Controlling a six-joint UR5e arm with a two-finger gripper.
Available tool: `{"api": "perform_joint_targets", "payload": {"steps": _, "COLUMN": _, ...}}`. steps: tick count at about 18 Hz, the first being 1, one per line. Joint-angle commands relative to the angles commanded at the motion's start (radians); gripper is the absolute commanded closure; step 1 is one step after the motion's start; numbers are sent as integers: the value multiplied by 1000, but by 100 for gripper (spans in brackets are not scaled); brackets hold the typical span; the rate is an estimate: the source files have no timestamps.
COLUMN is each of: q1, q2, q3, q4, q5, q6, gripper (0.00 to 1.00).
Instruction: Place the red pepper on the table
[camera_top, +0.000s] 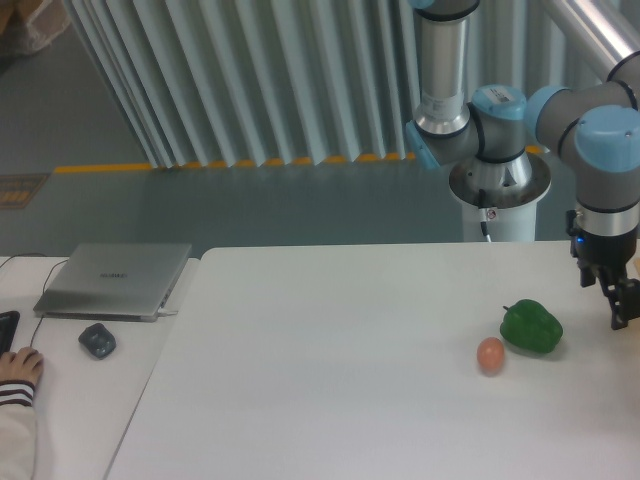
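The red pepper is not in view. My gripper (614, 302) hangs near the right edge of the view, well above the white table (330, 380), to the right of a green bell pepper (531, 327). Its dark fingers (625, 305) stand apart with nothing between them, so it looks open and empty. It touches neither the green pepper nor the table. The right finger is partly cut off by the edge of the view.
A small orange-brown egg (490, 355) lies left of the green pepper. The arm's base (498, 185) stands behind the table. On the adjoining desk at the left are a closed laptop (115, 279), a mouse (97, 340) and a person's hand (18, 368).
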Motion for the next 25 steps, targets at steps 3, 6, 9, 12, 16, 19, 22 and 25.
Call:
{"api": "perform_joint_targets", "payload": {"steps": 3, "q1": 37, "q2": -2, "q3": 21, "q4": 3, "q5": -2, "q6": 49, "gripper": 0}}
{"api": "perform_joint_targets", "payload": {"steps": 6, "q1": 91, "q2": -2, "q3": 26, "q4": 0, "q5": -6, "q6": 164, "gripper": 0}}
{"api": "perform_joint_targets", "payload": {"steps": 9, "q1": 109, "q2": -2, "q3": 28, "q4": 0, "q5": -8, "q6": 245, "gripper": 0}}
{"api": "perform_joint_targets", "payload": {"steps": 12, "q1": 117, "q2": -6, "q3": 32, "q4": 2, "q5": -3, "q6": 281, "gripper": 0}}
{"api": "perform_joint_targets", "payload": {"steps": 16, "q1": 176, "q2": -11, "q3": 35, "q4": 2, "q5": -2, "q6": 287, "gripper": 0}}
{"api": "perform_joint_targets", "payload": {"steps": 19, "q1": 204, "q2": -34, "q3": 31, "q4": -3, "q5": 17, "q6": 330, "gripper": 0}}
{"api": "perform_joint_targets", "payload": {"steps": 22, "q1": 210, "q2": -57, "q3": 40, "q4": -5, "q5": 41, "q6": 318, "gripper": 0}}
{"api": "perform_joint_targets", "payload": {"steps": 25, "q1": 230, "q2": -77, "q3": 40, "q4": -2, "q5": 40, "q6": 318, "gripper": 0}}
